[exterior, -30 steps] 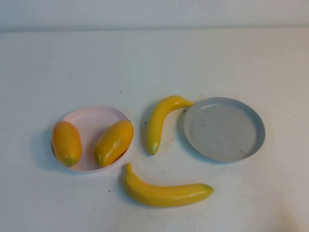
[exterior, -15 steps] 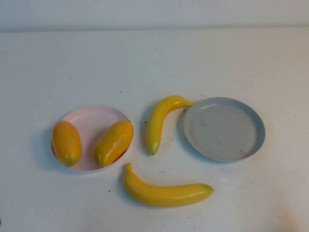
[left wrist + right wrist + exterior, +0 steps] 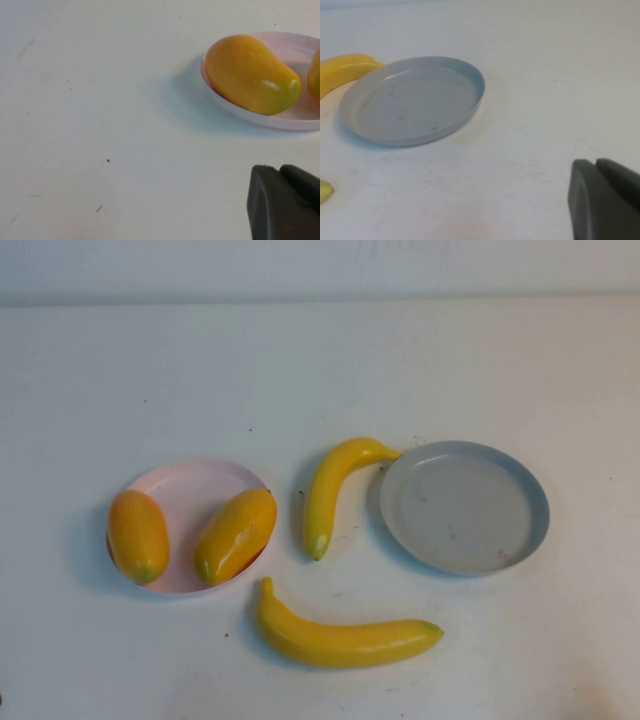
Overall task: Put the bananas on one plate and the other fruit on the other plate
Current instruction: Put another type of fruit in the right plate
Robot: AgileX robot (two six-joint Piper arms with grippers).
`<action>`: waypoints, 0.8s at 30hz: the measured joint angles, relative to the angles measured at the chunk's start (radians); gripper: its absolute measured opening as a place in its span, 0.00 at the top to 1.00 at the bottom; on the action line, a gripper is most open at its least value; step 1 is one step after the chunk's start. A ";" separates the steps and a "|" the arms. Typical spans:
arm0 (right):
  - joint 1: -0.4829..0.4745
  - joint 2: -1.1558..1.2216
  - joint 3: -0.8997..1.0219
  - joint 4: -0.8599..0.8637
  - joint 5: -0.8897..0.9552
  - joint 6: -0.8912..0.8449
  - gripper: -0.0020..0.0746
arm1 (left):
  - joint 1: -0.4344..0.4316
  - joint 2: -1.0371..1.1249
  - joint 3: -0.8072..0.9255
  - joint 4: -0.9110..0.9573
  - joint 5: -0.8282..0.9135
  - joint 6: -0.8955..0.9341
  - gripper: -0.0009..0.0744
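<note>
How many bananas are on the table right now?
2. The smaller banana lies with its tip against the grey-blue plate; the larger banana lies nearer the robot. Neither is on a plate, none looks hidden.

No visible change: bananas [image 3: 335, 570], mangoes [image 3: 190, 532], pink plate [image 3: 190, 490], grey plate [image 3: 465, 507] same as before; grippers off high view.

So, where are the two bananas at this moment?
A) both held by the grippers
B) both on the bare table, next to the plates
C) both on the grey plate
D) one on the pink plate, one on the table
B: the upper banana and the lower banana lie on the table, the grey plate is empty, and the pink plate holds only the two orange fruits.
</note>
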 joint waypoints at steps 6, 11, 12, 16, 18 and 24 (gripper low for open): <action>0.000 0.000 0.000 0.002 -0.002 0.000 0.99 | 0.000 0.000 0.000 0.000 0.000 0.000 0.99; 0.000 0.000 0.000 0.089 -0.112 0.000 0.99 | 0.000 0.000 0.000 0.000 0.000 0.000 0.99; 0.000 0.000 0.000 0.129 -0.141 0.000 0.99 | 0.000 0.000 0.000 0.000 0.000 0.000 0.99; 0.000 0.000 0.000 0.343 -0.237 0.000 0.99 | 0.000 0.000 0.000 0.000 0.000 0.000 0.99; 0.000 0.000 0.000 0.408 -0.266 0.000 0.99 | 0.000 0.000 0.000 0.000 0.000 0.000 0.99; 0.000 0.000 -0.008 0.617 -0.212 0.000 0.99 | 0.000 0.000 0.000 0.000 0.000 0.000 0.99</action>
